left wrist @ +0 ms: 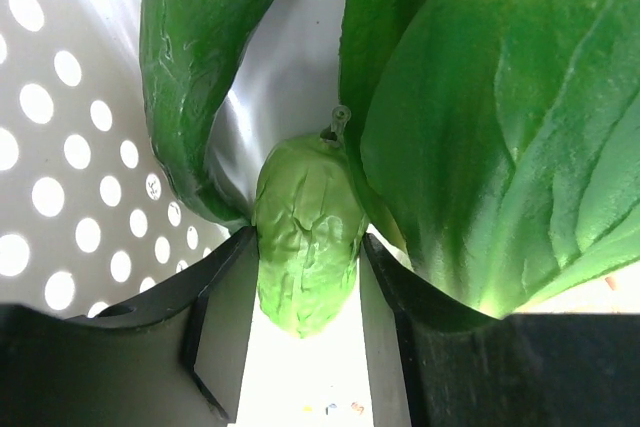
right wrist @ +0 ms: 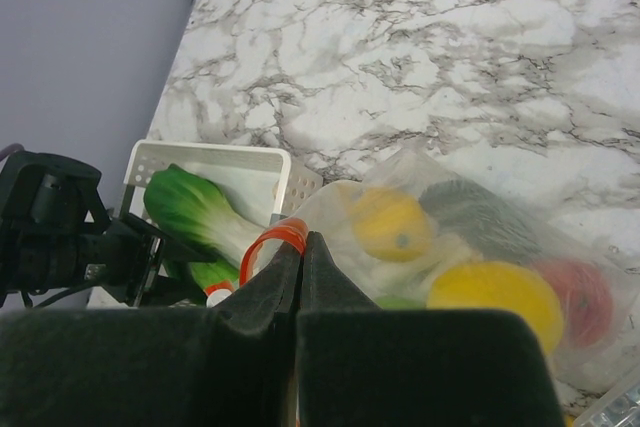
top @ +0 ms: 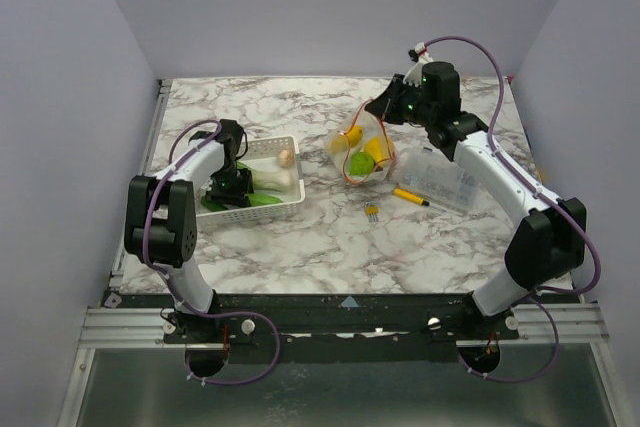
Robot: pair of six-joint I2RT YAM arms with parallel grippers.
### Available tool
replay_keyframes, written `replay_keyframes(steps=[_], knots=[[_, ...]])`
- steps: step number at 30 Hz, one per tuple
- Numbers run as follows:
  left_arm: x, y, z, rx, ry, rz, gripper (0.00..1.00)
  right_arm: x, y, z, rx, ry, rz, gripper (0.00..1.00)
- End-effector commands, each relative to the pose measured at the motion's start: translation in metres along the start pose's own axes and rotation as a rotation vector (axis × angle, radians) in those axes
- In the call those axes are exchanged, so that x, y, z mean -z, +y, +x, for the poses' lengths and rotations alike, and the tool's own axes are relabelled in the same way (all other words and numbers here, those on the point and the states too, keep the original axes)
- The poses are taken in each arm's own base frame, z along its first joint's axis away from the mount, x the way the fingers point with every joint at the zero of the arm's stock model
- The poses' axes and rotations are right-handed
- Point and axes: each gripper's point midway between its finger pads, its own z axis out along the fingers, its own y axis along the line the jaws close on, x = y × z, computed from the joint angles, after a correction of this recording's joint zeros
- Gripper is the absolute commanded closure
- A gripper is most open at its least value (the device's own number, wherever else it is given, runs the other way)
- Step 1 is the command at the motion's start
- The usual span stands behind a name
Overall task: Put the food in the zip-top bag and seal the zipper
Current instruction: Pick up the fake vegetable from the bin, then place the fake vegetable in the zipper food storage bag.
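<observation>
Left wrist, wrinkled green pod (left wrist: 305,247), perforated basket (left wrist: 60,147)

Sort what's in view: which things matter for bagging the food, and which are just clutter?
Job: zip-top bag, its zipper, food inside, bok choy, small green vegetable.
Clutter: yellow marker, clear box, white basket (only holds the food), small item beside marker.

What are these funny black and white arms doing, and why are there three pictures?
They are two robot arms bolted to a marble table. One camera looks down from above; two more ride on the wrists. The right hand is shut on the orange zipper of the zip-top bag, with toy food inside. The left hand reaches into a white basket, its fingers either side of a small green toy. It already squeezes the toy.
</observation>
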Motion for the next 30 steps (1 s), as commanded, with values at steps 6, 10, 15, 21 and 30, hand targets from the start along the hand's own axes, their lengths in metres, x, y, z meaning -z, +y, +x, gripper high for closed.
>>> replay_keyframes(steps=[6, 10, 15, 21, 30], knots=[[0.042, -0.001, -0.010, -0.023, -0.045, 0.112, 0.98, 0.009, 0.017, -0.020, 0.013, -0.069, -0.057, 0.99], [0.069, 0.002, -0.012, -0.035, -0.041, 0.197, 1.00, 0.008, 0.017, -0.020, 0.013, -0.066, -0.058, 0.99], [0.105, -0.002, 0.001, -0.126, 0.031, 0.371, 1.00, 0.007, 0.018, -0.018, 0.012, -0.060, -0.065, 0.99], [0.202, -0.018, 0.059, -0.441, 0.101, 0.921, 1.00, 0.004, 0.018, -0.013, 0.006, -0.044, -0.074, 0.99], [0.292, -0.013, 0.169, -0.789, 0.288, 1.412, 1.00, 0.002, 0.018, -0.011, -0.004, -0.035, -0.080, 0.99]])
